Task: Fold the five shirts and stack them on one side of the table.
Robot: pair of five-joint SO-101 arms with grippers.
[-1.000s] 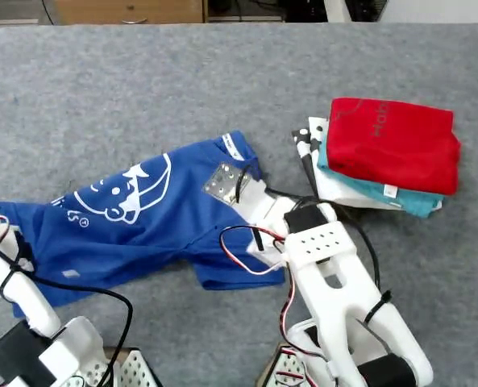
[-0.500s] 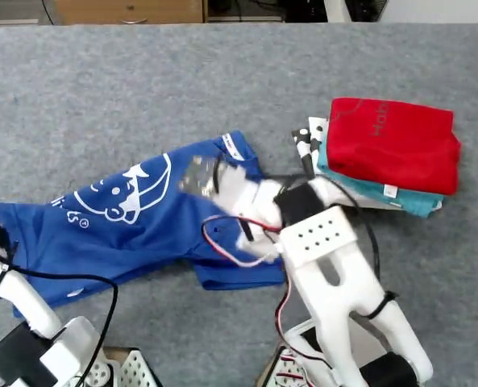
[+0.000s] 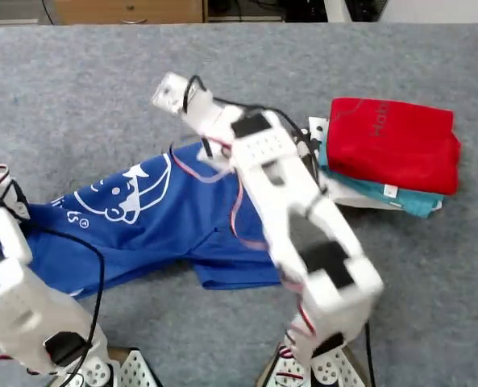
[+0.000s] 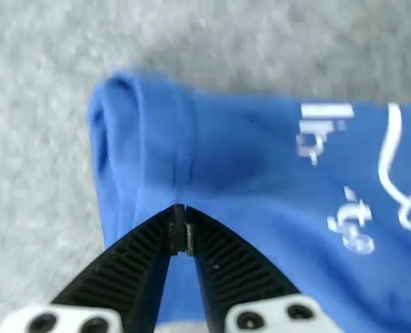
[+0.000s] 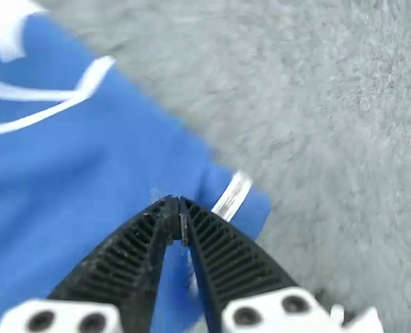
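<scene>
From the high view I see the blue shirt [image 3: 142, 234] folded in half lengthwise on the grey table [image 3: 77, 89], left of centre, with its white print facing up. On the right side of the table sits the stack of folded shirts. The red shirt [image 3: 392, 145] is on top, the teal shirt [image 3: 384, 192] is under it, and a white shirt [image 3: 339, 192] shows below at the stack's left edge. My right arm [image 3: 279, 185] stretches from the near edge across the blue shirt's right part, and its tip lies over the far edge of the shirt. My left arm [image 3: 5, 266] stands at the near left, at the shirt's left edge.

In the left wrist view, the left gripper [image 4: 179, 211] has its jaws brought together on a rolled edge of the blue shirt. The cloth bunches right at the tips, so I read it as pinched. Grey table lies just beyond that edge.

In the right wrist view, the right gripper [image 5: 175, 205] also has its jaws together, tips meeting over the blue cloth. A white label [image 5: 231, 195] lies just beside them, near the shirt's edge. I cannot tell whether any cloth is caught between them. Bare table lies past the edge.
</scene>
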